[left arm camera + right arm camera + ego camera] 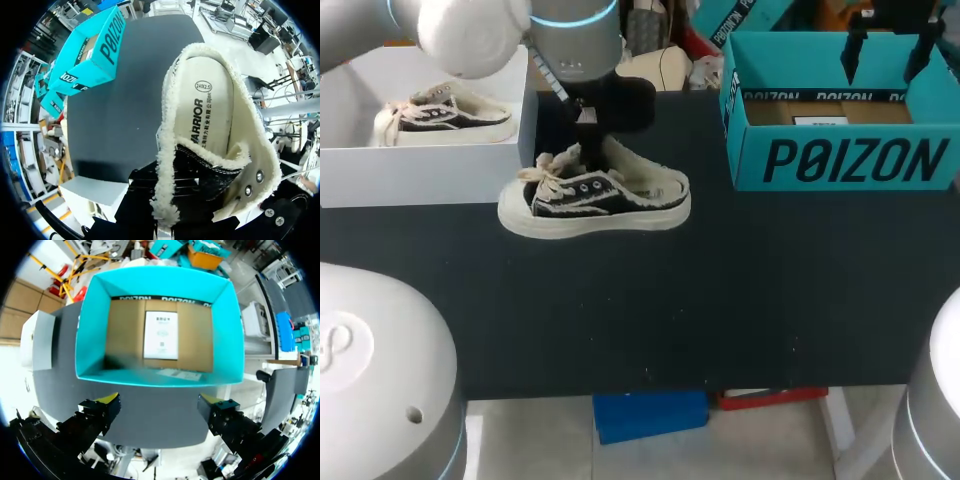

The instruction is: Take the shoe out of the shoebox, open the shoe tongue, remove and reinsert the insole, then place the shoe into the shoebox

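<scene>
Left arm is down over the shoe (595,195) above mid-desk, its end effector (586,140) sunk into the shoe's opening. From the left wrist view the black canvas upper sits right up against it, clamped between the shut tips. The shoe hangs upright from the left end effector, its thick cream rubber sole above the matte black desk (720,300), out of both boxes. It has dark canvas sides, a shaggy fleece trim (165,165) around the whole collar, and floppy pale laces (548,172) at the toe end. Inside, the smooth off-white insole (210,100) lies flat in the footbed, and round metal eyelets (259,176) glint on the canvas edge.

Over on the right, the right end effector (160,407) hangs spread wide, gripping nothing, just above the teal shoebox (160,376). That box is rectangular with stiff card walls, a plain brown cardboard floor and a white label (161,335) stuck flat on it.

A white box (420,170) at the desk's far left holds a second shoe (445,112) of the same fuzzy-edged make.
</scene>
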Robot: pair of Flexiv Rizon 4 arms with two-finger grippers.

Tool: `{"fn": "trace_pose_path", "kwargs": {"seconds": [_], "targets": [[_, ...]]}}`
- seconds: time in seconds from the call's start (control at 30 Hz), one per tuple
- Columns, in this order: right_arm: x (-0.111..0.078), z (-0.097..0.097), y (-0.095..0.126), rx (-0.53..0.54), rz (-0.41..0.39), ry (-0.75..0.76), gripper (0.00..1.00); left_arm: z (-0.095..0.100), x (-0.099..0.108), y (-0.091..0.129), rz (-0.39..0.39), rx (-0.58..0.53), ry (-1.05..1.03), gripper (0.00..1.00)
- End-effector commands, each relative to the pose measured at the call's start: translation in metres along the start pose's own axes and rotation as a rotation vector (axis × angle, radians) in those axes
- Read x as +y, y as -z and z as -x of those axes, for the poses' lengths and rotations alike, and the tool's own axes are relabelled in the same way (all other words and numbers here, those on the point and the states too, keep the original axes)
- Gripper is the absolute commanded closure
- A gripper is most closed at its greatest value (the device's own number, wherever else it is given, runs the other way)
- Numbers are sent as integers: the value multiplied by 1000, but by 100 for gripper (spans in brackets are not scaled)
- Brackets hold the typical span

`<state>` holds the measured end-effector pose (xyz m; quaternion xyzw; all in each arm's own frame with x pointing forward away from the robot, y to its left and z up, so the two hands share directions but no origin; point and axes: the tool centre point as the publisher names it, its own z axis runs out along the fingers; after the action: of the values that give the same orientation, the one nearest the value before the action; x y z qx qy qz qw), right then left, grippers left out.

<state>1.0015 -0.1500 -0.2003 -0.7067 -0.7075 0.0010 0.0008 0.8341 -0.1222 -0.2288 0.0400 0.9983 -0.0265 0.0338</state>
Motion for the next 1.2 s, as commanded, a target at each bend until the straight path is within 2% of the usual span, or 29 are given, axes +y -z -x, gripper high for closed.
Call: {"fn": "trace_pose_path", "kwargs": {"seconds": [0.03,0.27,0.57,0.77,1.03,1.2], "targets": [[0,0,0,0,0,0,0,11,-26,-47,15,24,1,100],[0,0,0,0,0,0,0,8,-31,-99,40,47,5,100],[0,0,0,0,0,0,0,8,-31,-151,44,59,-6,100],[0,0,0,0,0,0,0,18,-28,-172,62,54,-32,100],[0,0,0,0,0,0,0,28,-29,-183,53,64,-24,100],[0,0,0,0,0,0,0,32,-32,-183,55,66,-51,100]]}}
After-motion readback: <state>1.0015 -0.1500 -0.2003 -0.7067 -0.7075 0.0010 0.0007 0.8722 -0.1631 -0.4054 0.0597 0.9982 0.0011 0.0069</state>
